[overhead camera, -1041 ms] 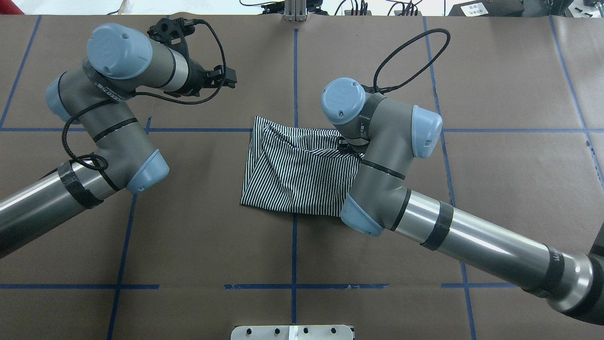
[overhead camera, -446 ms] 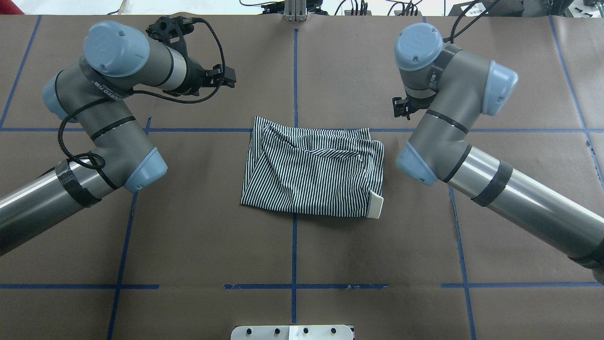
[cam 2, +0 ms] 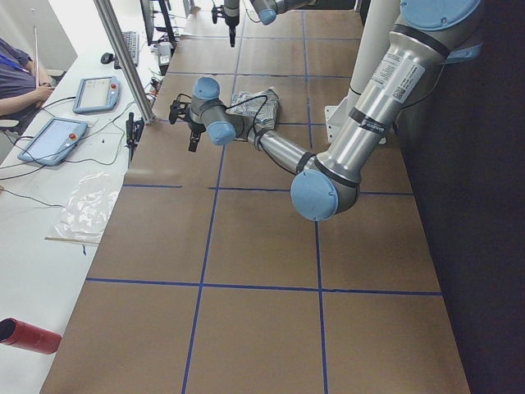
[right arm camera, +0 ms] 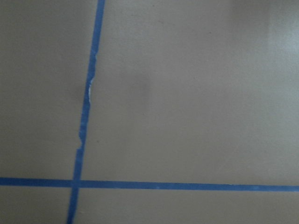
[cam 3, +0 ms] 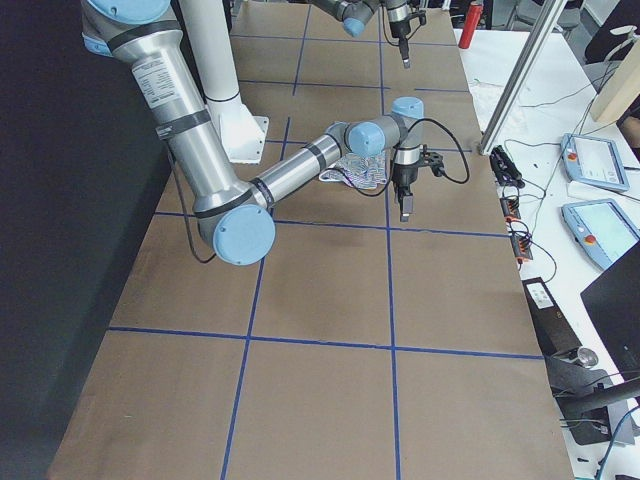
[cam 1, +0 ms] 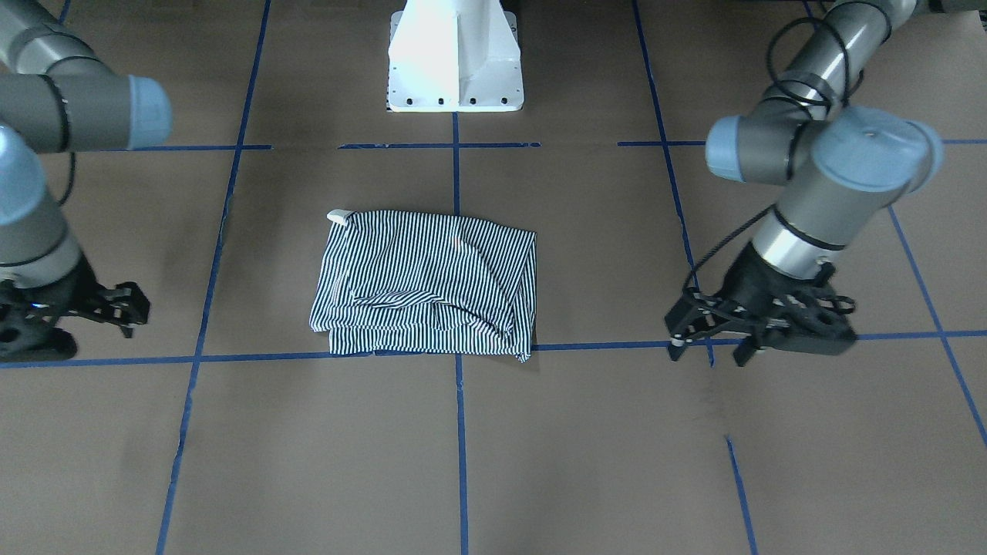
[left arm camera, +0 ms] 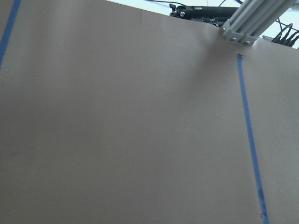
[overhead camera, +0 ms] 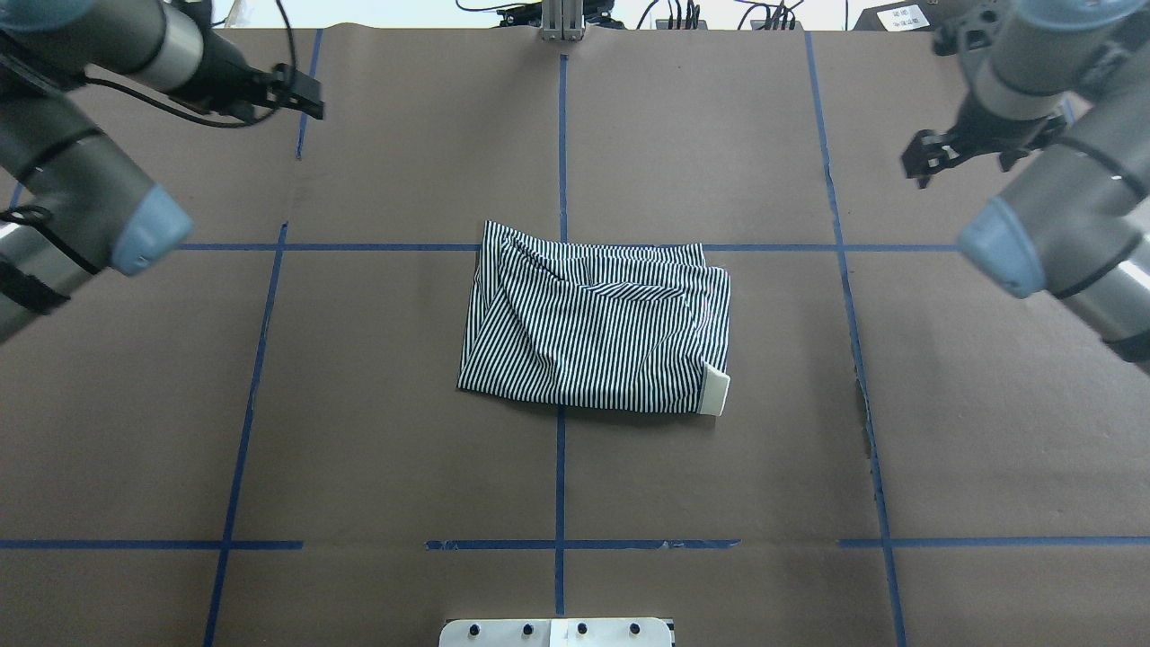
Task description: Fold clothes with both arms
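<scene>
Desk (overhead camera: 359, 404): matte brown paper, blue tape grid. Since the earlier frame my left arm (overhead camera: 81, 180) and right arm (overhead camera: 1069, 225) have swung outward, well apart from the striped polo shirt (overhead camera: 593, 332). It lies mid-desk as a soft, rumpled folded rectangle and hasn't moved. The cream collar (overhead camera: 715, 393) pokes out at its near-right corner. Left claw (cam 1: 708, 351) is spread wide and empty. Right claw (cam 1: 133, 312) is parted and empty.

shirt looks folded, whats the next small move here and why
Probably nothing more on the shirt: both arms keep drawing back and leave it folded as it lies. The shirt lies as a compact rectangle, with the cream corner poking out at the edge nearest the right arm. Both grippers are off the cloth and hold nothing; the left gripper is out at the other side.
</scene>
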Tool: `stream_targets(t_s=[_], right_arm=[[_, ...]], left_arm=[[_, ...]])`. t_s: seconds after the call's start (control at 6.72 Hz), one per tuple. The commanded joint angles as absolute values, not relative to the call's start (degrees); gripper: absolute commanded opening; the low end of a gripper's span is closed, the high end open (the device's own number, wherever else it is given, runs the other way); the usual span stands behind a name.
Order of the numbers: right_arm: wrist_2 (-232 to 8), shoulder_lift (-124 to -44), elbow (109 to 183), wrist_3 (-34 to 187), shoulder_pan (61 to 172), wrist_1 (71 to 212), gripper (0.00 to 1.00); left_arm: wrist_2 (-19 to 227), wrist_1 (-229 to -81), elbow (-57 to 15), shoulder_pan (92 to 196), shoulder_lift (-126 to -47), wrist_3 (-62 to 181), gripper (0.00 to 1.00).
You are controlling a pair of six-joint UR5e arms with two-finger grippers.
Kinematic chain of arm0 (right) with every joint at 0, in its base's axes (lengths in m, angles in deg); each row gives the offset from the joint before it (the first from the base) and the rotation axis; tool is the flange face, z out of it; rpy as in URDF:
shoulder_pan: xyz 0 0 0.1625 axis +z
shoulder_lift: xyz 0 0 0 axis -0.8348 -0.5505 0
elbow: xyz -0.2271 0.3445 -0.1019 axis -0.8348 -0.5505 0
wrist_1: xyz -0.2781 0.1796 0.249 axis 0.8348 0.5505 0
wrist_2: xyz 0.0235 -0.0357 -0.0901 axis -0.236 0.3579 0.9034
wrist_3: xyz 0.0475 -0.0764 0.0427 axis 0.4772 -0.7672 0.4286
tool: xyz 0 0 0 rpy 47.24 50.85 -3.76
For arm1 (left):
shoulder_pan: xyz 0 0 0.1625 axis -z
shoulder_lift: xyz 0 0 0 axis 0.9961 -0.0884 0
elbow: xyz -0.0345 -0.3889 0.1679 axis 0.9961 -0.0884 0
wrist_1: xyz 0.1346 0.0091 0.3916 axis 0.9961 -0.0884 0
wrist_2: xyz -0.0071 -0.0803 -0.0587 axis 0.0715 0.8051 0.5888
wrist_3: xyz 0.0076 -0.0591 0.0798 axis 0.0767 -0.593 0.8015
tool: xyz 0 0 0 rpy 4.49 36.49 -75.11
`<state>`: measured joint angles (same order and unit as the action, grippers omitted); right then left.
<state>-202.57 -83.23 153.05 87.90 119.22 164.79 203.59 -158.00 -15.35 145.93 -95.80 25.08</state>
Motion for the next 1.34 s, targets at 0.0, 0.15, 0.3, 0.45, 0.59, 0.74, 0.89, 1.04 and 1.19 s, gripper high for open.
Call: stream_targets(t_s=[0.0, 0.15, 0.3, 0.45, 0.59, 0.74, 0.89, 1.04, 1.19], right_arm=[[-212.5, -95.2, 157.6, 70.2, 132.2, 164.8, 1.0], [-215.8, -99.8, 157.5, 63.4, 138.3, 164.7, 1.0], [-220.1, -102.5, 157.2, 57.8, 143.5, 164.8, 1.0], [-221.4, -105.7, 157.1, 55.2, 146.9, 164.8, 1.0], [-221.1, -107.4, 157.0, 55.6, 147.0, 163.9, 1.0], [-221.3, -107.9, 158.7, 55.7, 147.0, 163.5, 1.0], [-221.3, -108.1, 158.2, 55.6, 147.1, 163.6, 1.0], [-221.4, -109.4, 158.1, 55.7, 147.0, 163.6, 1.0], [-221.5, -109.6, 157.4, 55.6, 147.0, 163.6, 1.0]], left_arm=[[207.8, -147.2, -15.4, 158.4, -91.6, 53.4, 1.0], [207.9, -145.6, -14.9, 164.1, -87.9, 72.3, 1.0], [208.1, -142.4, -13.3, 168.6, -86.7, 83.3, 1.0], [208.7, -141.7, -13.8, 172.5, -82.9, 93.8, 1.0], [210.6, -142.4, -14.9, 173.0, -81.3, 94.1, 1.0], [210.0, -144.8, -15.3, 173.0, -80.8, 94.2, 1.0], [209.3, -146.5, -14.7, 172.9, -77.0, 94.2, 1.0], [209.2, -147.9, -14.0, 172.8, -76.0, 92.1, 1.0], [209.8, -142.6, -14.2, 173.1, -75.2, 90.1, 1.0]])
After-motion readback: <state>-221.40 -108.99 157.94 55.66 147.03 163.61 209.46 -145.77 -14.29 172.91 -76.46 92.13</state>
